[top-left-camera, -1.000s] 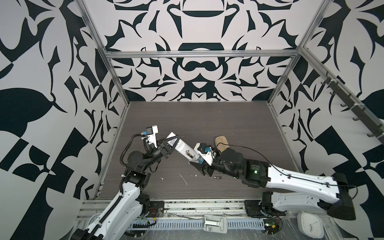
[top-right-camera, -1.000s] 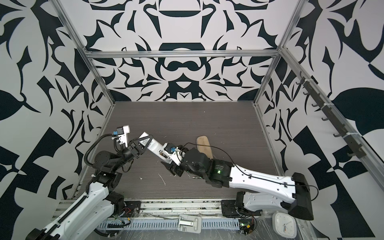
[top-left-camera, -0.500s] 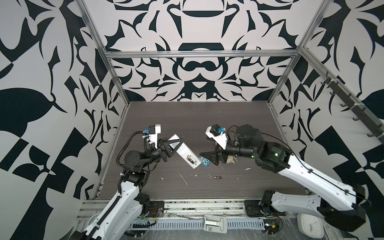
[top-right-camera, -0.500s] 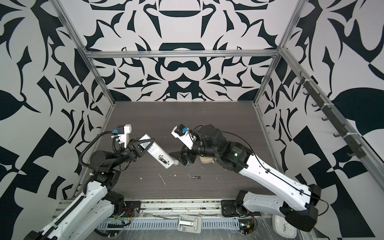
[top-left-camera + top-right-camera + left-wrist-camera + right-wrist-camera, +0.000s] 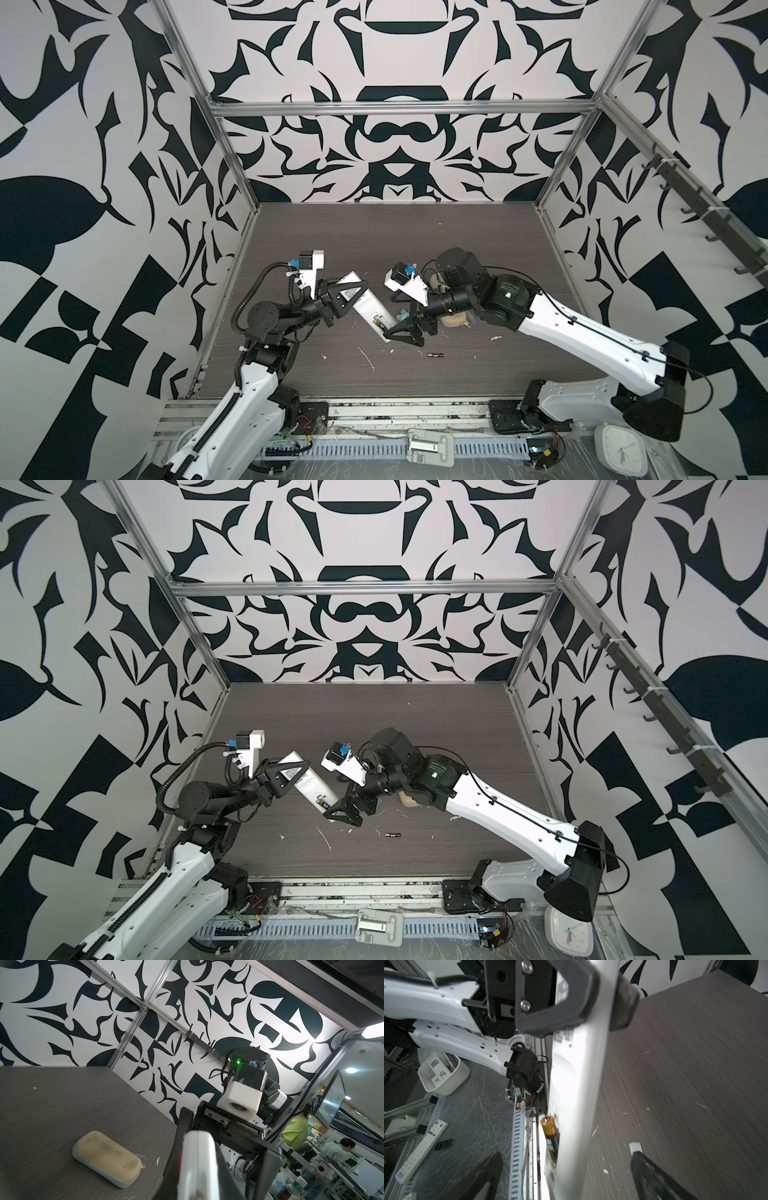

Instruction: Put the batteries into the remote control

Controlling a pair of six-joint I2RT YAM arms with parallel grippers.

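Left tool [image 5: 352, 291]: we are seeing it pinching the remote control [image 5: 370, 307] near one end, holding it tilted above the worktop [image 5: 374, 232], nearer the front edge.
Right tool [image 5: 397, 328]: its jaws are standing spread wide on either side of the remote control's free end, apart from it.
Seated battery [image 5: 550, 1136]: we are finding it sitting in the open compartment at that free end.
Loose battery [image 5: 435, 355]: it is lying flat near the middle of the front edge.
Tan case [image 5: 108, 1156]: it is lying on the worktop beyond the right tool.

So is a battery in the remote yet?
One is: a battery sits in the remote control's open bay; seating, cannot tell. Second battery lies on the table.
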